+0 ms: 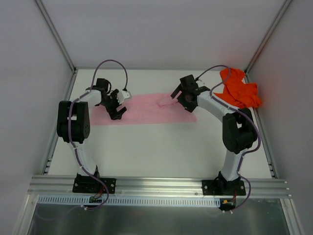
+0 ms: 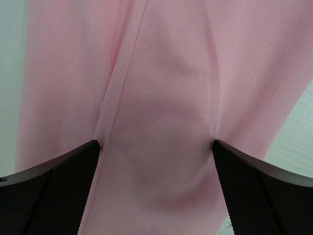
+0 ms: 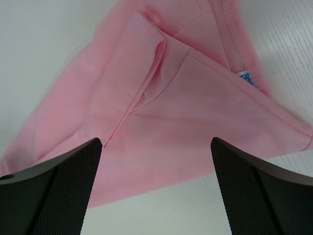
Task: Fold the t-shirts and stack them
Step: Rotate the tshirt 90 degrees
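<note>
The light pink t-shirt [image 1: 146,110] lies folded into a long flat strip across the middle of the table. My left gripper [image 1: 119,104] hovers over its left part, jaws wide open; the pink cloth [image 2: 161,98] fills the left wrist view. My right gripper [image 1: 177,96] is over the strip's right end, jaws open and empty, above the folded sleeve and collar [image 3: 186,98]. The bright orange-red t-shirt [image 1: 238,88] lies crumpled at the back right corner.
White walls with metal posts enclose the table on the left, back and right. An aluminium rail [image 1: 156,185] with both arm bases runs along the near edge. Bare white table [image 1: 156,152] lies in front of the pink strip.
</note>
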Robot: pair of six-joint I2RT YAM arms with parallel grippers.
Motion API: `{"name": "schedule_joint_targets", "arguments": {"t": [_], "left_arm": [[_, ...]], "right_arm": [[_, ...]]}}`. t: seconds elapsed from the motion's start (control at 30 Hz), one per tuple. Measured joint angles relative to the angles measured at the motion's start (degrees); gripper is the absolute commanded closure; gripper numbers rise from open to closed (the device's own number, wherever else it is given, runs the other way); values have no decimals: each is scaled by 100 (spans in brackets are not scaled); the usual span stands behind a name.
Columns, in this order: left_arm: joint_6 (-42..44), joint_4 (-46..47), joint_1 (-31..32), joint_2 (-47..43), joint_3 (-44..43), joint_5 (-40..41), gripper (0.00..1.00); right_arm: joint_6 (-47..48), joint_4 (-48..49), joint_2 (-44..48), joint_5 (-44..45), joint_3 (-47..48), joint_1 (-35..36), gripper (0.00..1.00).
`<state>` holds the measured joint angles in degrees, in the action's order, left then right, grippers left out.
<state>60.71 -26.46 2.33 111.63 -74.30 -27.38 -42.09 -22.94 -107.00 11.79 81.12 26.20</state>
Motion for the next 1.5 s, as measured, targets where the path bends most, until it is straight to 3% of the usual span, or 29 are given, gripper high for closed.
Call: {"name": "schedule_joint_targets", "arguments": {"t": [0.33,0.5,0.83,1.1,1.5], "left_arm": [[-535,-155,271,37,-142,577,1],[-1207,-208,525,9,-144,955,1],[-2435,-415,599,-361,-118,612,1],[-2249,-321,599,-929,-55,428,1],[-1792,-363,584,22,-223,723,1]], "right_arm": [[-461,9,-898,155,476,81,4],[-522,-83,-1150,413,632,118,4],[-485,-282,-1375,632,922,76,4],[-175,-350,-1534,734,1156,-264,4],[-50,-343,-1657,719,1296,-308,4]]}}
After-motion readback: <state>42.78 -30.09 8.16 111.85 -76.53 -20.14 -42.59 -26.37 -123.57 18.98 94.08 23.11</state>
